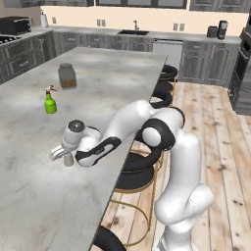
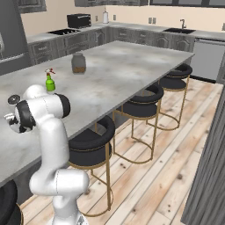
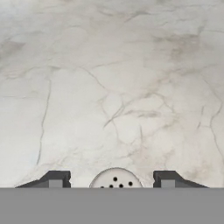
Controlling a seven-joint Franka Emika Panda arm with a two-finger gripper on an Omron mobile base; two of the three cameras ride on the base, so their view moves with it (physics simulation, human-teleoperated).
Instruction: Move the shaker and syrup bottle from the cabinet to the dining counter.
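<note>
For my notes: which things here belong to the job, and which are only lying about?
Job: shaker, between the open hand's fingertips; dining counter.
Lying about: green spray bottle; jar with brown contents; stools.

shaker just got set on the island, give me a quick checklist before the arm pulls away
1. Shaker upright on the dining counter: ok, it stands on the stone below the hand.
2. Gripper released: ok, in the hand view there are gaps between both fingertips and the shaker's cap.
3. Shaker away from the counter edge: ok, marble shows all around it.
4. Room near the spray bottle and jar: ok, both stand well apart from the hand.
5. Syrup bottle delivered: not ok, not on the counter.
6. Cabinet door state: cannot tell.
</note>
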